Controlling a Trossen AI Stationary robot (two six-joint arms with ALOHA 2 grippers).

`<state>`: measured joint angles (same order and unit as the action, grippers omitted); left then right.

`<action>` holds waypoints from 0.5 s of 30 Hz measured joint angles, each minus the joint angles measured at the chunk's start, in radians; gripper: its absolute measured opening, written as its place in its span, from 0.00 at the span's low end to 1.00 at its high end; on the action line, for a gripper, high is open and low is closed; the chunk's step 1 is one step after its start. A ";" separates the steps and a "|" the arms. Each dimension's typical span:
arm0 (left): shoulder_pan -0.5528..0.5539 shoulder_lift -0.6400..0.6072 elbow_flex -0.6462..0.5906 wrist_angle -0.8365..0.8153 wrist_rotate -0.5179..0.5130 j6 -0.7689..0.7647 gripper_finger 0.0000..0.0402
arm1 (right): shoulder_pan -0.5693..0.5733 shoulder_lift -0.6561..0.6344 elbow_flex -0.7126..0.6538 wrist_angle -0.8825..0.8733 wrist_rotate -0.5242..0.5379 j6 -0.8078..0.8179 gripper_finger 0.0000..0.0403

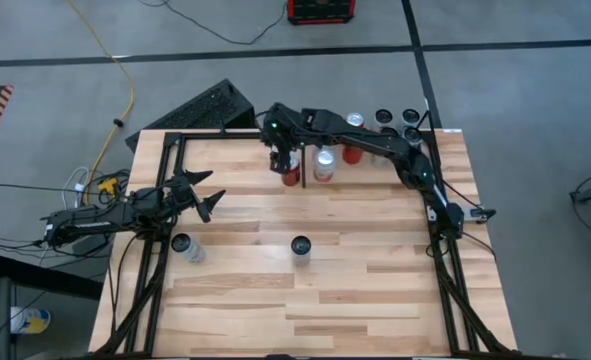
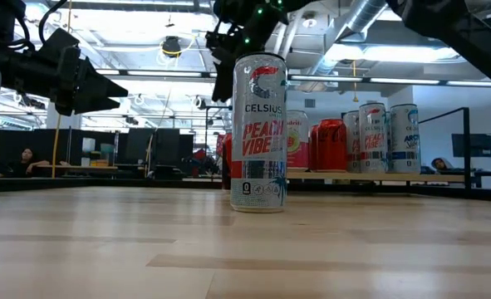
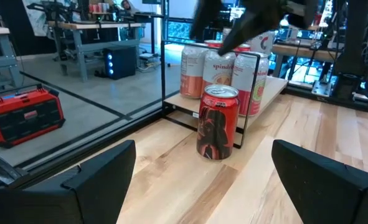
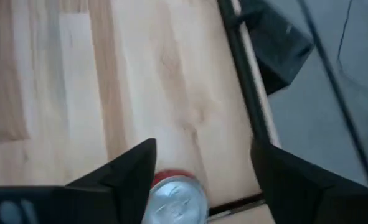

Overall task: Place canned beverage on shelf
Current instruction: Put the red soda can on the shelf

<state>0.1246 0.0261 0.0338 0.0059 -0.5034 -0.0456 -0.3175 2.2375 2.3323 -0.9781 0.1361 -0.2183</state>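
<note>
A red can (image 3: 218, 121) stands upright on its base on the table's wooden planks (image 1: 225, 155), right beside the short black divider bar (image 3: 241, 99). My right gripper (image 4: 202, 149) hangs open above this can (image 4: 174, 200), slanting down, one finger to each side of its silver top, clear of it. In the high view it (image 1: 283, 160) is at the table's far middle, by the can (image 1: 291, 176). My left gripper (image 1: 213, 195) waits open and level at the table's left, facing the red can.
Beyond the divider stand more cans (image 3: 220, 71) on the shelf, and several others (image 1: 395, 120) at the far right corner. Two other cans stand on the table's open planks: one in the middle (image 1: 301, 246) and one near the left arm (image 1: 185, 246).
</note>
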 joint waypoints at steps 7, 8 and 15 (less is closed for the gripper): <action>0.000 0.000 0.000 0.000 0.000 0.000 0.90 | 0.024 0.034 0.002 0.020 -0.001 -0.154 0.85; 0.000 0.000 0.000 0.000 0.000 0.000 0.90 | 0.026 0.037 0.003 0.019 -0.004 -0.154 0.86; 0.000 0.000 0.000 0.000 -0.001 0.000 0.90 | 0.007 0.062 0.001 -0.050 -0.021 -0.157 0.90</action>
<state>0.1247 0.0261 0.0338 0.0059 -0.5041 -0.0456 -0.3100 2.2998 2.3335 -1.0281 0.1155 -0.3752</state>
